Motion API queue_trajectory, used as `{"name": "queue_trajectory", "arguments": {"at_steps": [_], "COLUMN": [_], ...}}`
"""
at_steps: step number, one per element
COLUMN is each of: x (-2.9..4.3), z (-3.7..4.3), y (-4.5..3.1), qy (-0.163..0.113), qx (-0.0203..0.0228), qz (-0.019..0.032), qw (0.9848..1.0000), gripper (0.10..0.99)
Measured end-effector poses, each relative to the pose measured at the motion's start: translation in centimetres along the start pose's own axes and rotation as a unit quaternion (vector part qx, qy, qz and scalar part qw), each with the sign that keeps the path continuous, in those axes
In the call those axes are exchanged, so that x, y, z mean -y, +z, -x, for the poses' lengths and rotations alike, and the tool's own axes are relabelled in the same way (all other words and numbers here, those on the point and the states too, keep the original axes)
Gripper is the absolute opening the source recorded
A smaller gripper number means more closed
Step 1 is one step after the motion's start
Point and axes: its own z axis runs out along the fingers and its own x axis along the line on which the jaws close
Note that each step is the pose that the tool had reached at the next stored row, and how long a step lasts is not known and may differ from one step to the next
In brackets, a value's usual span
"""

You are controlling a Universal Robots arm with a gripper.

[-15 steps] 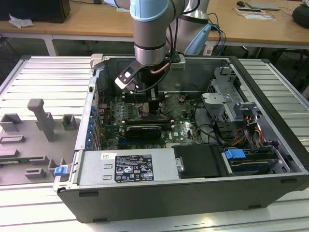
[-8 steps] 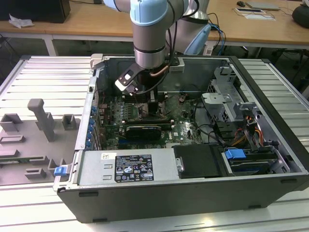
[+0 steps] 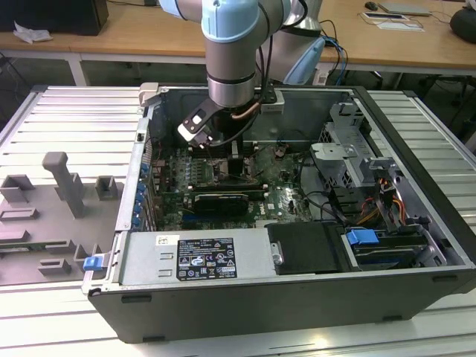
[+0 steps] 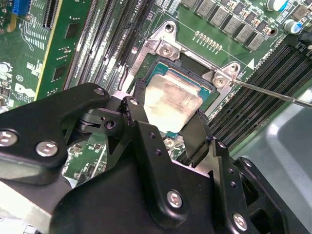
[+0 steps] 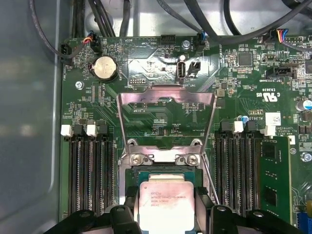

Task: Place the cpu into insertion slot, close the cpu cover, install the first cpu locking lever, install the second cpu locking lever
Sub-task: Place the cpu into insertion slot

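Note:
The cpu [image 5: 165, 202], a small square chip with a pale metal top, sits at the insertion slot [image 5: 161, 171] on the green motherboard. My gripper [image 5: 166, 195] is shut on it, with a black finger against each of two opposite edges. In the second wrist view the fingers [image 4: 140, 100] flank the cpu [image 4: 170, 100] just over the slot; I cannot tell whether it is fully seated. The cpu cover [image 5: 126, 122] stands swung open beyond the slot. A thin locking lever [image 4: 273, 94] sticks out beside the socket. In the exterior view the arm's wrist [image 3: 230, 82] reaches down into the open computer case.
Rows of memory slots [image 5: 90, 170] run along both sides of the socket. Cables [image 5: 122, 19] hang over the far edge of the board. The case's grey wall [image 5: 29, 97] is close by. A power supply [image 3: 201, 256] and drive cage [image 3: 357, 160] fill the case.

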Motion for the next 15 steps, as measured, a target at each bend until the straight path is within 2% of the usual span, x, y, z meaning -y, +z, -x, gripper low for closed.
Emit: {"name": "queue_trajectory", "arguments": {"at_steps": [15], "x": [0.02], "z": [-0.01], "y": [0.28], "qy": [0.0], "qx": [0.0], "qz": [-0.0002], "qw": [1.0], "gripper": [0.545]}}
